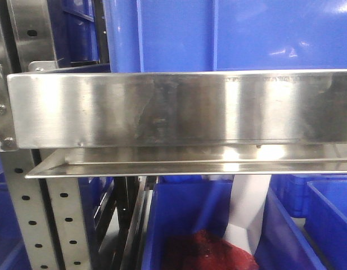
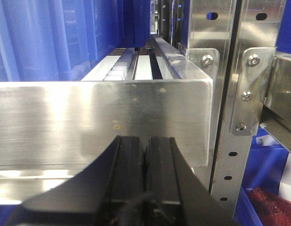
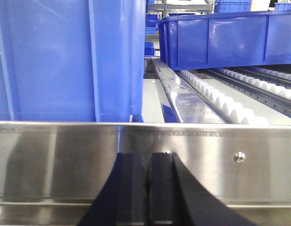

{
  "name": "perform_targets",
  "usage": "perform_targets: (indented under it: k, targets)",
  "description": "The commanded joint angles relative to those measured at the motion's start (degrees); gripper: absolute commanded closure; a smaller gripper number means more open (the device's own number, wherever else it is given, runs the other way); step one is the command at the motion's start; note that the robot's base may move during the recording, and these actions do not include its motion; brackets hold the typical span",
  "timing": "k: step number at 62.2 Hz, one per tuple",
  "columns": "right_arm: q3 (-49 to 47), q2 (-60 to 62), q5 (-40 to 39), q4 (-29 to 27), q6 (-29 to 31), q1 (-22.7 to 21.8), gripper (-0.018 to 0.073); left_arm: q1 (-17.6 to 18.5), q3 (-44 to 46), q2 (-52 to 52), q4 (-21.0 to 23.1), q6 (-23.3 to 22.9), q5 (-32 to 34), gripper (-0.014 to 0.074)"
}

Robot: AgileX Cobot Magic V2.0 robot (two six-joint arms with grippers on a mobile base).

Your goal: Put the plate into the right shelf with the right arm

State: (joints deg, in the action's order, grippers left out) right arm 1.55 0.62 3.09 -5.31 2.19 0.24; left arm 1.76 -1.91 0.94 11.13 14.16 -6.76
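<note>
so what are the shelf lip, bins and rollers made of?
Shelf lip: looks like brushed stainless steel, with a streaky reflective sheen. Bins: blue moulded plastic, glossy and ribbed. Rollers: small white wheels, probably plastic; too small to be sure.

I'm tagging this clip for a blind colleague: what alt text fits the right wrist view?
The right tool, fingers pressed together and holding nothing, faces the steel front lip of the right shelf. Behind the lip stands a tall blue bin at left, with white roller tracks and another blue bin at right. No plate shows.
</note>
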Motion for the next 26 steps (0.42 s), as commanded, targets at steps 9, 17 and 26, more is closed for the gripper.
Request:
perform_targets:
  k: [9, 17, 26]
  targets:
    - [-0.3, 0.7, -5.7, 0.0, 0.5, -0.4, 0.0531, 0.2, -0.5, 0.6, 0.3, -0.2, 4.9, 0.0643]
    - [-0.3, 0.7, -5.7, 0.0, 0.5, -0.4, 0.0531, 0.2, -0.5, 0.6, 0.3, -0.2, 4.9, 0.0643]
    - [-0.3, 0.7, -5.7, 0.0, 0.5, -0.4, 0.0531, 0.2, -0.5, 0.6, 0.3, -0.2, 4.9, 0.0643]
